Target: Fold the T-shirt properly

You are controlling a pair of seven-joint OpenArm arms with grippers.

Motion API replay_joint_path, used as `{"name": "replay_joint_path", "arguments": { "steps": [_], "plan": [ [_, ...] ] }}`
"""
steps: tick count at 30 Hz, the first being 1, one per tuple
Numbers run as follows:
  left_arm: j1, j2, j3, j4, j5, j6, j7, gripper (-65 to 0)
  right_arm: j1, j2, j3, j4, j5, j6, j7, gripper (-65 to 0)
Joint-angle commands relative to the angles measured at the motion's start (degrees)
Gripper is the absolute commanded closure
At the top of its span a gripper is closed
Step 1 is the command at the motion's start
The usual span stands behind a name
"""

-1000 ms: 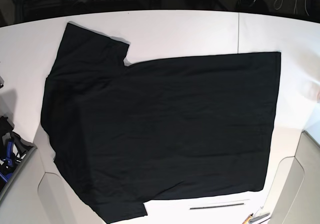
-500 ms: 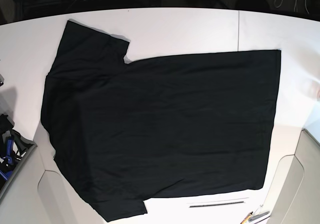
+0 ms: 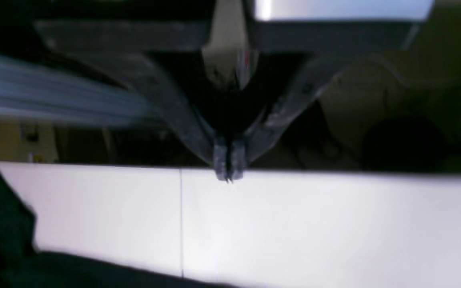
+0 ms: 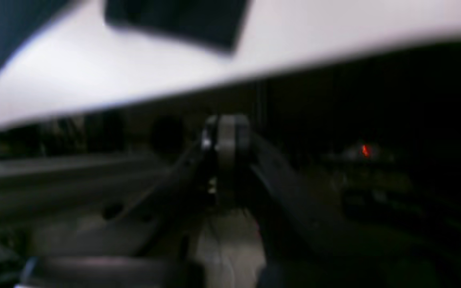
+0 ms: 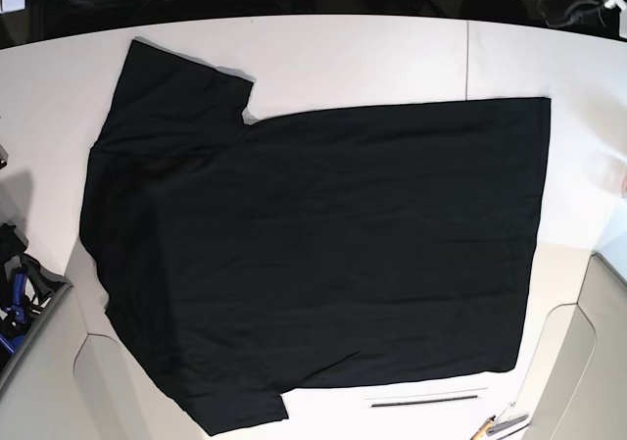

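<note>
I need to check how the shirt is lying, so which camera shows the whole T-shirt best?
The base view: the T-shirt lies spread flat on the white table, plain black side up, every edge visible. The left wrist view catches only a blurred sleeve and edge at lower left. The right wrist view shows blurred dark patches along the top.

The base camera looks straight down from high above the white table (image 5: 343, 58), taking in the whole T-shirt (image 5: 323, 244). Both wrist cameras sit well above the table at its far edge, blurred, each catching the table edge and a shirt corner.
</note>
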Motion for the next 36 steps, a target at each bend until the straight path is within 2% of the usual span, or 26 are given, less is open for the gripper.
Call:
{"name": "replay_joint_path", "arguments": {
  "steps": [1, 5, 9, 11, 14, 16, 18, 21, 23, 25, 28, 31, 36],
  "plan": [
    [-0.6, 0.2, -0.8, 0.6, -1.2, -0.6, 0.3, 0.0, 1.2, -0.8, 0.6, 0.3, 0.6, 0.3, 0.9, 0.0],
    [-6.3, 2.8, -0.9, 0.6, -3.5, -0.6, 5.1, 0.0, 8.6, -6.4, 0.6, -1.6, 0.5, 0.2, 0.9, 0.0],
    [-10.6, 6.3, -0.9, 0.5, -3.7, -0.6, 6.4, 0.0, 16.3, -13.7, 0.6, -4.5, -0.1, -1.1, 0.9, 0.0],
    [-12.1, 7.4, -0.9, 0.5, -3.7, -0.6, 6.8, 0.0, 20.4, -17.9, 0.6, -5.4, -3.2, -3.0, 0.8, 0.0],
    [-13.7, 7.6, -0.9, 0.5, -3.1, -0.6, 7.0, -0.3, 25.8, -22.9, 0.6, -5.7, -9.7, -2.4, 0.6, 0.0],
    [-13.9, 7.6, -0.9, 0.5, -3.1, -0.6, 7.0, -4.9, 28.6, -24.3, 0.5, -5.7, -12.0, -1.7, 0.7, -8.9],
    [-13.9, 7.6, -0.9, 0.5, -3.1, -0.6, 7.2, -11.2, 31.3, -24.3, 0.6, -5.7, -15.1, -2.1, 0.7, -17.5],
    [-13.9, 7.6, -0.9, 0.5, -2.1, -0.6, 7.2, -18.5, 35.6, -24.0, 2.1, -5.6, -20.9, -5.3, 0.6, -27.4],
    [-13.9, 7.6, -0.9, 0.5, -0.8, -0.6, 7.2, -20.1, 38.0, -24.0, 3.8, -5.6, -22.2, -10.0, 0.6, -29.1],
    [-13.9, 7.6, -0.9, 0.5, 0.0, -0.6, 7.2, -20.1, 40.2, -23.8, 6.0, -5.6, -23.2, -12.0, 0.0, -29.1],
    [-13.9, 7.5, -0.9, 0.5, -0.1, -0.6, 7.2, -20.1, 43.8, -22.1, 9.5, -5.8, -23.1, -11.8, -4.5, -29.3],
    [-13.9, 7.3, -0.9, 0.5, -0.1, -0.6, 7.2, -20.1, 47.7, -19.1, 11.7, -8.0, -23.0, -11.1, -8.8, -30.2],
    [-13.9, 7.3, -0.9, 0.5, -0.1, -0.6, 7.2, -20.1, 53.5, -14.6, 12.1, -19.0, -20.7, -8.2, -9.9, -30.2]
  ]
}}
